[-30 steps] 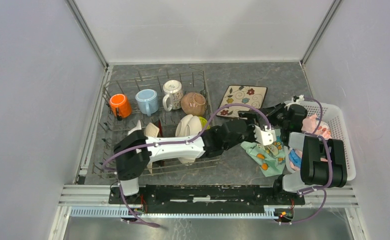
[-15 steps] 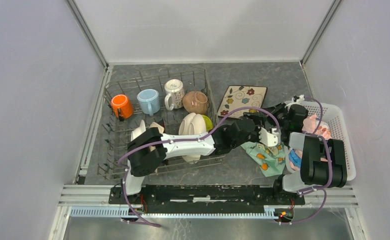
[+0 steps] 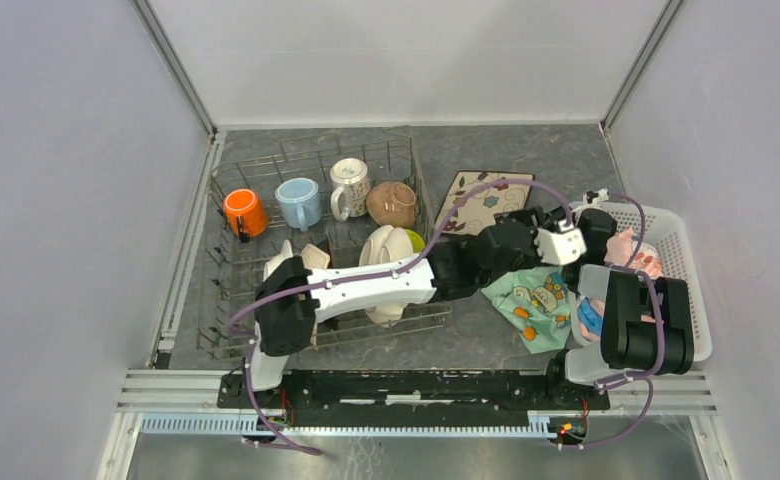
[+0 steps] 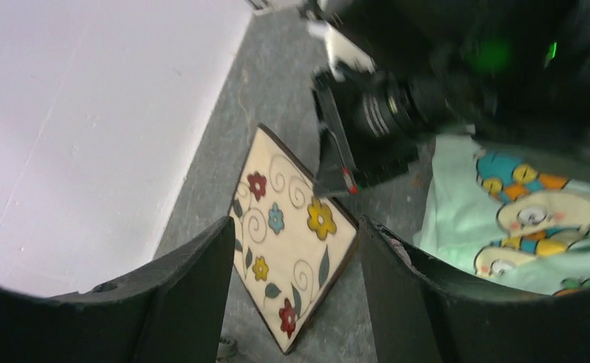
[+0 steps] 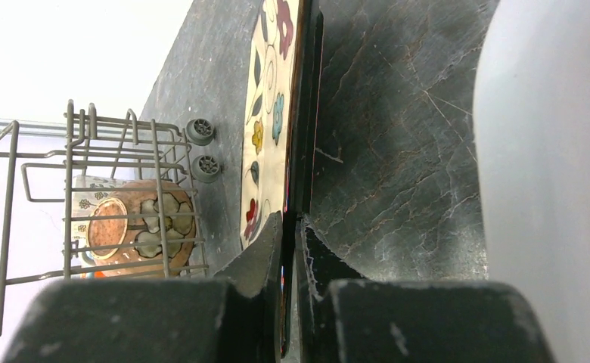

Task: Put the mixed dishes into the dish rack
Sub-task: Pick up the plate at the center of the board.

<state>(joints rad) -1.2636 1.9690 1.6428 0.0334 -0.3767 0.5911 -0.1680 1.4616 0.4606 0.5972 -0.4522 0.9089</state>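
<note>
Reaching further right than before, left gripper hung released over floral square plate; right wrist view showed right gripper clenched on its rim.

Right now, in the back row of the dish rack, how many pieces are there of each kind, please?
Mugs: 3 (orange mug, light-blue mug, white patterned mug)
Bowls: 1 (tan bowl, lying on its side)
Total in the back row of the dish rack: 4
</note>
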